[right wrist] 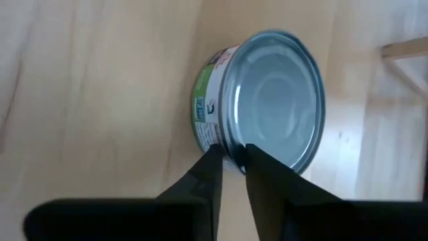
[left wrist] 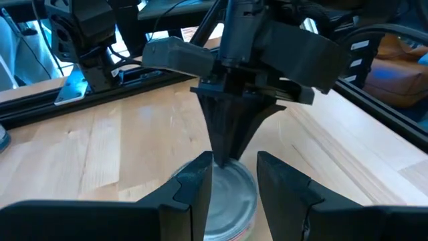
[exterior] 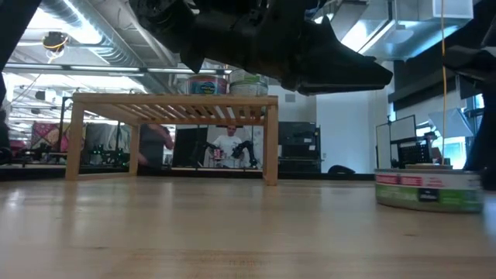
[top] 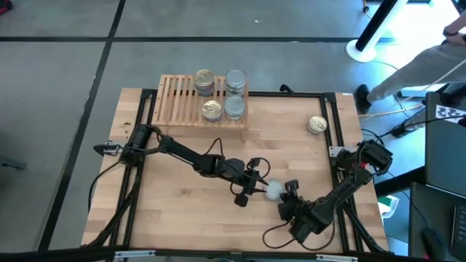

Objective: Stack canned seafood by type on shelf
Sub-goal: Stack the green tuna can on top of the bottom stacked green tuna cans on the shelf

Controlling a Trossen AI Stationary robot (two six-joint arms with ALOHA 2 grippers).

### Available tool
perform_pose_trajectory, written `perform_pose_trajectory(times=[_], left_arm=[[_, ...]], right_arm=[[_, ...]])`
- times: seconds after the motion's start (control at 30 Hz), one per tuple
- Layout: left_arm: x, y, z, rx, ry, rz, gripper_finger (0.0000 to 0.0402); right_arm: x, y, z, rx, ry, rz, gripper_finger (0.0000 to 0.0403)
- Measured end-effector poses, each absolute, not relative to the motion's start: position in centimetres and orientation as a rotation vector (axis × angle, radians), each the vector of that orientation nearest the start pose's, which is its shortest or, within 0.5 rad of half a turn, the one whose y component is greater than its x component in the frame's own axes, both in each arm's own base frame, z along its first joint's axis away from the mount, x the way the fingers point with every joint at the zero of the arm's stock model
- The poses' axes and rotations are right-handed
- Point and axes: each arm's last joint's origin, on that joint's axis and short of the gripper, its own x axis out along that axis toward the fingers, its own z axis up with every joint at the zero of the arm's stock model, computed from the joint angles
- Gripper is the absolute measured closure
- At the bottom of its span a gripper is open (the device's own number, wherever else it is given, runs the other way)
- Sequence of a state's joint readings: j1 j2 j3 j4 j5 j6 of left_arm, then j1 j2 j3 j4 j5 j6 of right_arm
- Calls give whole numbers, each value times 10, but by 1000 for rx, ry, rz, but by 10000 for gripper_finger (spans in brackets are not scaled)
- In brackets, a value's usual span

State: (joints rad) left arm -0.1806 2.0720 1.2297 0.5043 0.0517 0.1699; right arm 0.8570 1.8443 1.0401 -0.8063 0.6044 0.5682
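Both grippers are near one silver-lidded can near the front middle of the table; only the right one works at it, and neither arm has it squared for the shelf. The left gripper stands half open with its fingers empty, in the air clear of the can. The right gripper has its fingers nearly together, pinching the can's rim edge-on, so the lid faces its camera; that thin grip suits tilting more than carrying. On the shelf, gold-lidded cans stack at one spot and silver-lidded cans just beside them, so types stay apart; a lone gold-lidded can waits on the table toward the right, well apart from the shelf.
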Motion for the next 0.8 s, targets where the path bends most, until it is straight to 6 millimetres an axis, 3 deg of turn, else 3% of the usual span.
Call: perform_pose_trajectory(times=[0.27, 0.8], left_arm=[[438, -82, 160, 241, 311, -266, 286], [434, -81, 149, 337, 419, -296, 286]], right_arm=[[211, 217, 131, -584, 1133, -161, 398], [226, 204, 135, -517, 1128, -215, 400]])
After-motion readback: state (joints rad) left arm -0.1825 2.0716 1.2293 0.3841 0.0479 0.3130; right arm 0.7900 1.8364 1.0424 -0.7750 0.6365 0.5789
